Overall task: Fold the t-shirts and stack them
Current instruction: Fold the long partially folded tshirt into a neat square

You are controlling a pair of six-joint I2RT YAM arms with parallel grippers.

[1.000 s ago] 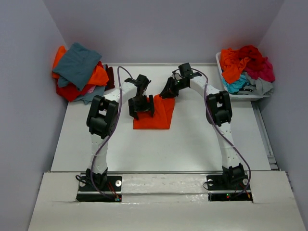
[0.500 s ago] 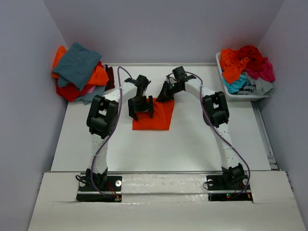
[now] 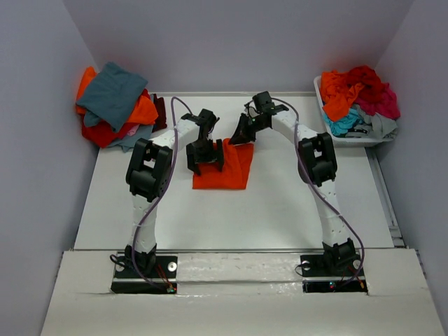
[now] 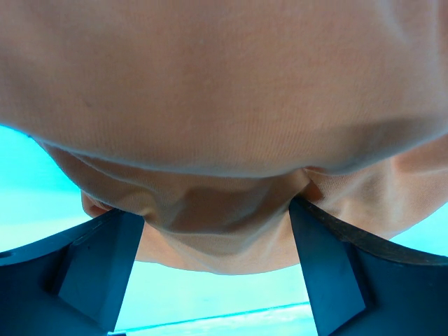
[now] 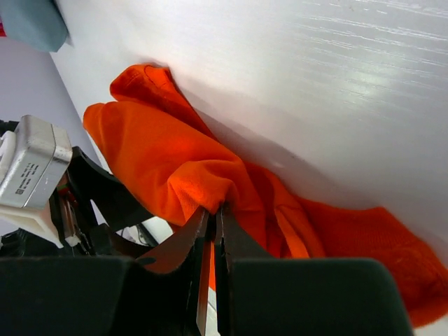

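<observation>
The right gripper point(image 5: 212, 211) has just clenched on a bunched fold at the far right edge of the bright orange t-shirt point(image 3: 222, 168). The shirt lies part-folded on the table point(image 3: 280, 210), toward its far edge and midway across. The left gripper point(image 4: 217, 259) remains released, jaws wide, straddling cloth at the shirt's far left. With one corner secured, the next fold looks ready to begin. Other shirts point(image 3: 115, 105) sit piled by the far left corner.

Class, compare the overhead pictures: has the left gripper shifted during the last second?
No. The left gripper stays over the orange t-shirt at its left edge, equally far from the table's far edge.
</observation>
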